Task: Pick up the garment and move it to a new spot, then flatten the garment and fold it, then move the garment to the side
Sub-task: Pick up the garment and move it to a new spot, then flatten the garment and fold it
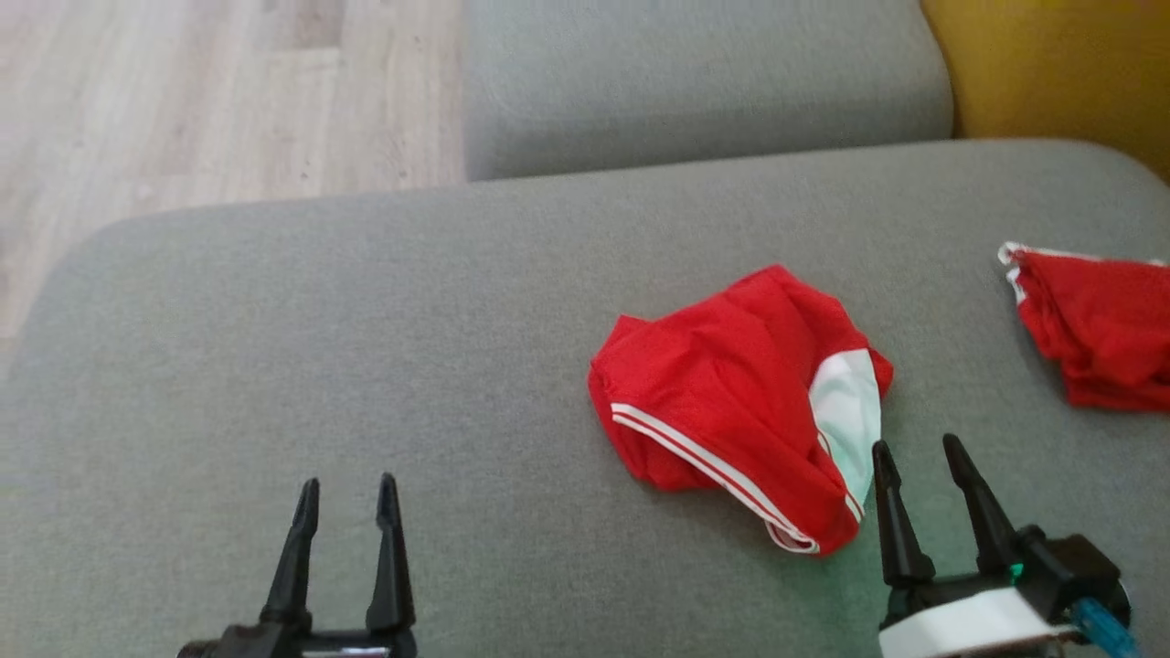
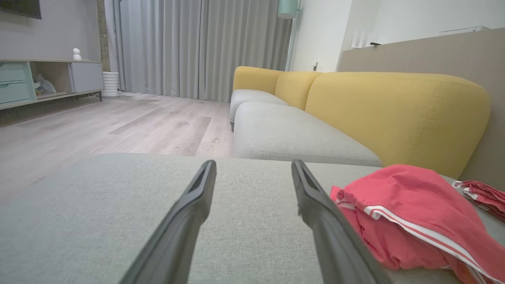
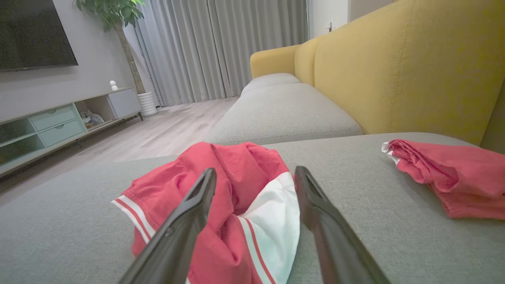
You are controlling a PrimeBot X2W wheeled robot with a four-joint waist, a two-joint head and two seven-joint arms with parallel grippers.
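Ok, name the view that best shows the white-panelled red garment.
Head view: the whole garment lies crumpled on the cushion, seen from above. Right wrist view: partly behind the right tool. Left wrist view: just one side, cropped.

Red garment – white panel, striped trim – crumpled, lying on grey cushion

The crumpled red cloth garment is thin and matt. The grey fabric sofa seat shows a coarse weave. The pale wood-plank floor looks smooth.
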